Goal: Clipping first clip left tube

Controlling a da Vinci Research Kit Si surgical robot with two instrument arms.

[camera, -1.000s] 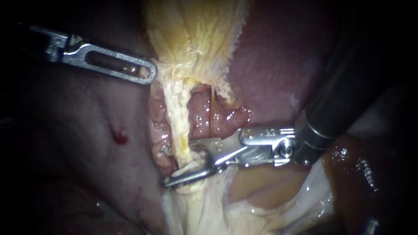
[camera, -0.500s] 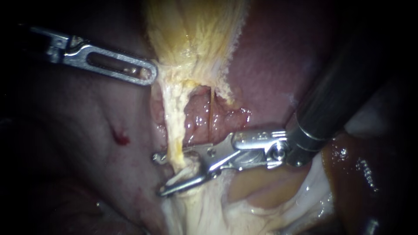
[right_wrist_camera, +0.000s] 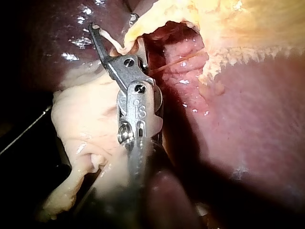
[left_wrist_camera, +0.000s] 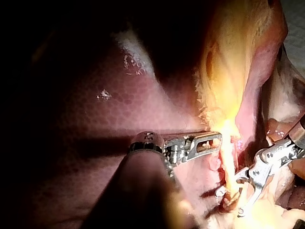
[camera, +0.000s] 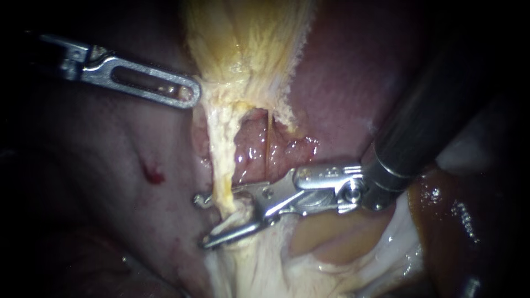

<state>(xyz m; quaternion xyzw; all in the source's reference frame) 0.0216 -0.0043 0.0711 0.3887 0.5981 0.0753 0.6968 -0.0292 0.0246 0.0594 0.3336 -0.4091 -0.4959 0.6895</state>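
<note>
The left tube [camera: 221, 160] is a pale yellow strand running down from the gallbladder [camera: 248, 38]. My right instrument [camera: 201, 221] comes in from the right with its jaws open. One jaw lies on each side of the tube's lower end, and a gap shows between them. The right wrist view shows the same: the right instrument [right_wrist_camera: 113, 25] straddles the left tube [right_wrist_camera: 126, 38]. My left instrument [camera: 185, 92], a slotted jaw pair lying together, grips the gallbladder's edge at the upper left. In the left wrist view the left instrument [left_wrist_camera: 214, 140] meets the yellow tissue above the right instrument [left_wrist_camera: 229, 202].
A thinner tube [camera: 268, 146] runs just right of the left tube over pink raw tissue. Liver [camera: 342, 72] fills the background on both sides, with a small blood spot [camera: 154, 176] at the left. Pale fatty tissue [camera: 265, 270] lies below the jaws.
The right instrument slid left over the first half second, so its open jaws reach further across the left tube. Since then nothing has moved. The left instrument holds still.
</note>
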